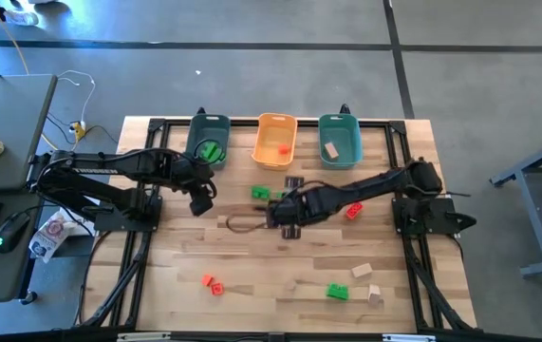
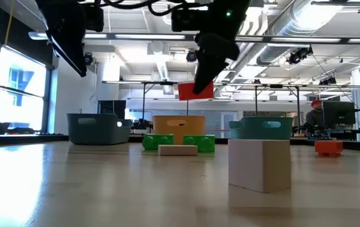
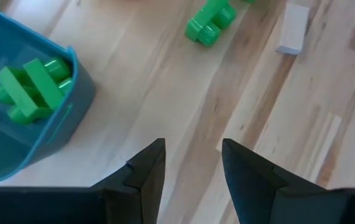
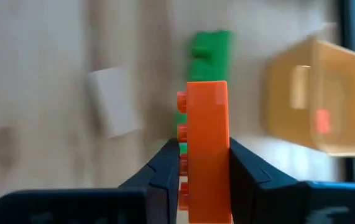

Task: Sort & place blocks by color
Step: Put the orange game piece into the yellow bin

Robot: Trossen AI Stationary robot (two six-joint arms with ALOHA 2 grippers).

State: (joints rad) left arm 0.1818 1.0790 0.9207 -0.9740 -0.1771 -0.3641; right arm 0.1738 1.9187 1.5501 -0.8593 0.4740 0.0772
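My right gripper [image 4: 199, 152] is shut on a red-orange block [image 4: 207, 124] and hangs over the table's middle [image 1: 285, 214], in front of the orange bin [image 1: 275, 141]. My left gripper [image 3: 193, 155] is open and empty, hovering beside the left teal bin [image 3: 34, 124], where green blocks [image 3: 31, 90] lie; it shows in the high view too [image 1: 201, 201]. Loose on the table are a green block [image 1: 261, 193], a red one [image 1: 354, 211], and red [image 1: 212, 283], green [image 1: 337, 292] and tan [image 1: 362, 272] blocks near the front edge. My right gripper pinches the red-orange block between its two fingers, one finger [image 4: 165, 171] on the studded side [image 4: 181, 134] and the other on the opposite face. The fingers slant down from above. The block is lifted clear of the table [image 2: 195, 90] and sticks out past the fingertips.
Three bins stand along the far edge: left teal, orange with a red block inside [image 1: 283, 149], right teal [image 1: 340, 141] with a tan block. A large tan block [image 2: 260, 164] stands close to the low camera. A person [image 2: 315, 113] sits in the room behind.
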